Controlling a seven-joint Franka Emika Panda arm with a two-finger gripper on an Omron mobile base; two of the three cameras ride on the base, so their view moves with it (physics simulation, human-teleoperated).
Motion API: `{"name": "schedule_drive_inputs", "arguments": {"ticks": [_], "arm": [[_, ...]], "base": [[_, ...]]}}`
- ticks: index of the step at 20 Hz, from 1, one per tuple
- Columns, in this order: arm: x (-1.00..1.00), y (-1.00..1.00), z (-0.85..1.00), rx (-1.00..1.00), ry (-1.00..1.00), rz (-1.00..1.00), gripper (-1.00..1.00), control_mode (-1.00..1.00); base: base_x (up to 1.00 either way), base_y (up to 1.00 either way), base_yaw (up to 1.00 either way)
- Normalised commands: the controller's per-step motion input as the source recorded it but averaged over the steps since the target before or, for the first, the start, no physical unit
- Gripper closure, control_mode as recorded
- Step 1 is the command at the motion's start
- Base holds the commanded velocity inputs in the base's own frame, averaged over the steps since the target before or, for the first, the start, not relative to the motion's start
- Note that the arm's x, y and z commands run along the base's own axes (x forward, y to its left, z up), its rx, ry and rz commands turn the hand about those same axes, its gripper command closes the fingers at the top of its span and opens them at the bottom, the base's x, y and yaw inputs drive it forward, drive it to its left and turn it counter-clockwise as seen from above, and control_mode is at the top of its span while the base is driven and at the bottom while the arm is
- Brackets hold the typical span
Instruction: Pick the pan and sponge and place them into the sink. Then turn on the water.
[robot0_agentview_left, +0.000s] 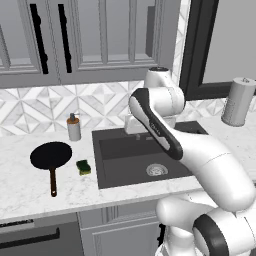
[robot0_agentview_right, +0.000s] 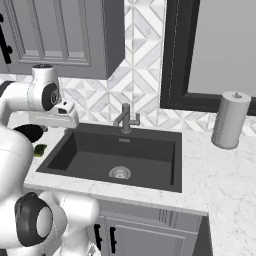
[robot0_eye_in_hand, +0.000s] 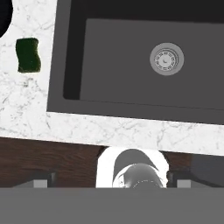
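The black pan (robot0_agentview_left: 50, 155) lies on the counter left of the sink (robot0_agentview_left: 120, 150), its brown handle pointing toward the front edge. A dark edge of the pan (robot0_eye_in_hand: 3, 17) also shows in the hand view. The sponge (robot0_agentview_left: 83, 167) rests between pan and sink, dark green face up (robot0_eye_in_hand: 29, 55). My gripper (robot0_agentview_right: 64, 128) hangs high over the sink's left part, pointing down. It is open, with nothing between its far-apart tips (robot0_eye_in_hand: 109, 180). The basin (robot0_eye_in_hand: 122, 65) holds only its silver drain (robot0_eye_in_hand: 166, 58). No stream falls from the faucet (robot0_agentview_right: 125, 117).
A soap dispenser (robot0_agentview_left: 74, 127) stands at the back, between pan and sink. A tall grey canister (robot0_agentview_right: 230, 120) stands on the counter right of the sink. Wall cabinets hang over the left counter, and a dark-framed window sits behind the sink.
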Motion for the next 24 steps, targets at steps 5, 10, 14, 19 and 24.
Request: {"name": "schedule_drive_inputs", "arguments": {"ticks": [5, 10, 14, 19, 24], "arm": [[0.36, 0.85, -0.19, -0.02, 0.14, 0.00, -1.00, -1.00], [0.19, 0.90, -0.16, -0.03, 0.28, 0.00, -1.00, -1.00], [0.00, 0.96, -0.29, -0.02, 0.16, 0.05, -1.00, -1.00], [0.00, 0.87, -0.20, 0.00, 0.22, 0.06, -1.00, -1.00], [0.00, 0.63, -0.30, -0.01, 0.22, 0.11, -1.00, -1.00]], "base": [[0.00, 0.00, 0.00], [0.00, 0.00, 0.00], [0.00, 0.00, 0.00], [0.00, 0.00, 0.00], [0.00, 0.00, 0.00]]}}
